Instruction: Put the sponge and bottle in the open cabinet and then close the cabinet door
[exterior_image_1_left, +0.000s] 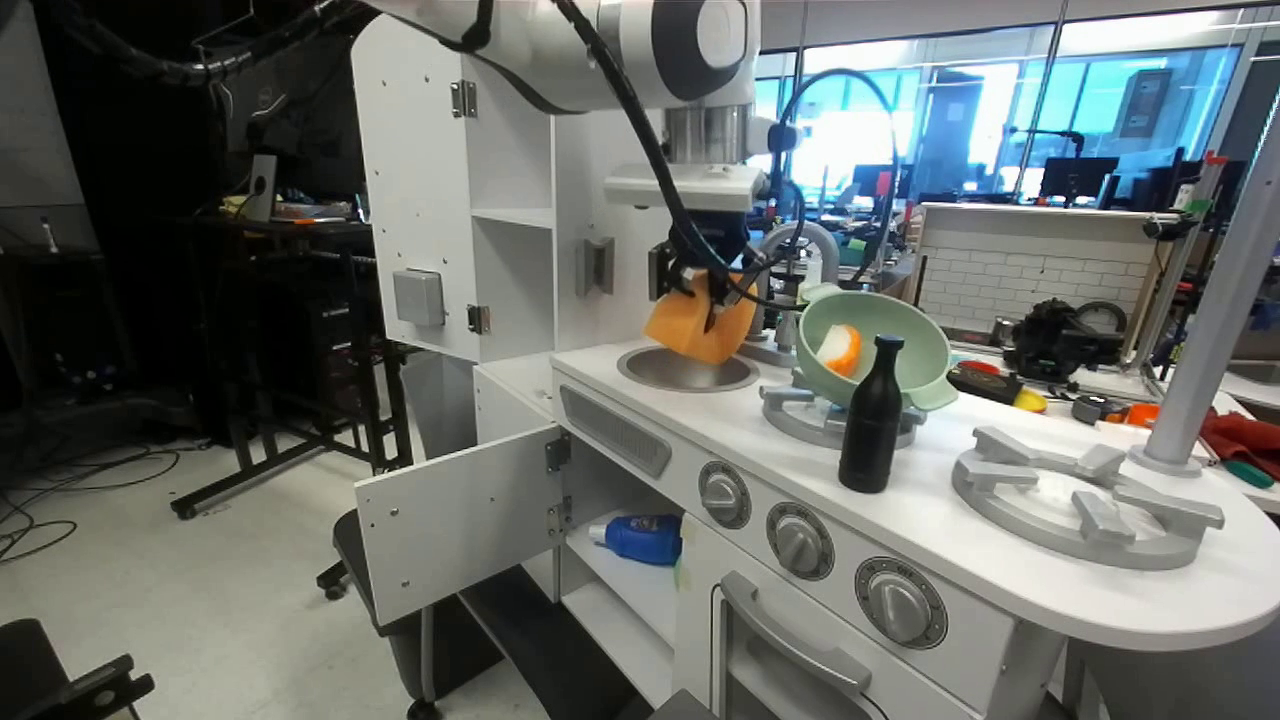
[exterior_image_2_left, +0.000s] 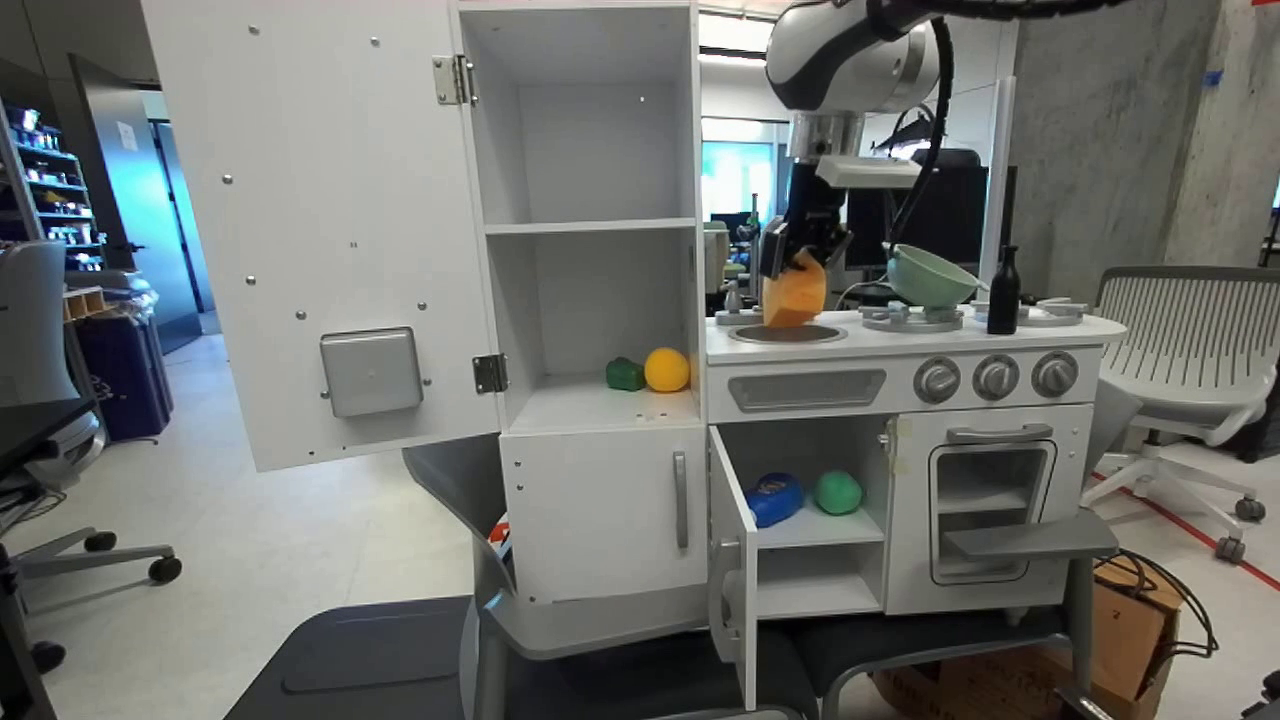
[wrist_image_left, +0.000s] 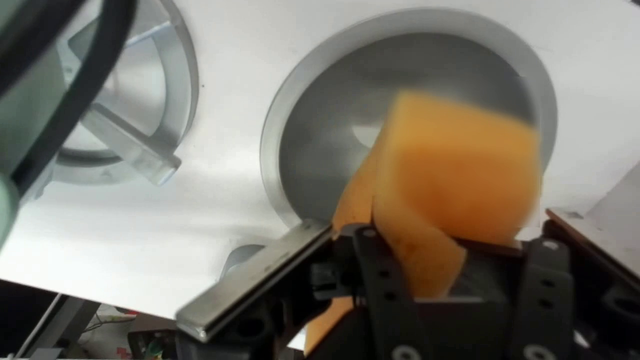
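While the jaws clamp the folded orange foam sponge (exterior_image_2_left: 796, 296), its delivery seems in hand; next, they should clear the flat white counter (exterior_image_1_left: 922, 490) and reach the open white cabinet (exterior_image_2_left: 826, 531) below. To their side stands the slim black bottle (exterior_image_1_left: 872, 425).

A robotics lab is indicated: a white toy kitchen (exterior_image_2_left: 808, 390) is overhung by a robot arm (exterior_image_2_left: 850, 62), computer monitors (exterior_image_1_left: 1078, 178) are seen in front of glass panes (exterior_image_1_left: 1010, 95), and a wheeled office chair (exterior_image_2_left: 1180, 340) is set before a concrete wall (exterior_image_2_left: 1105, 150).
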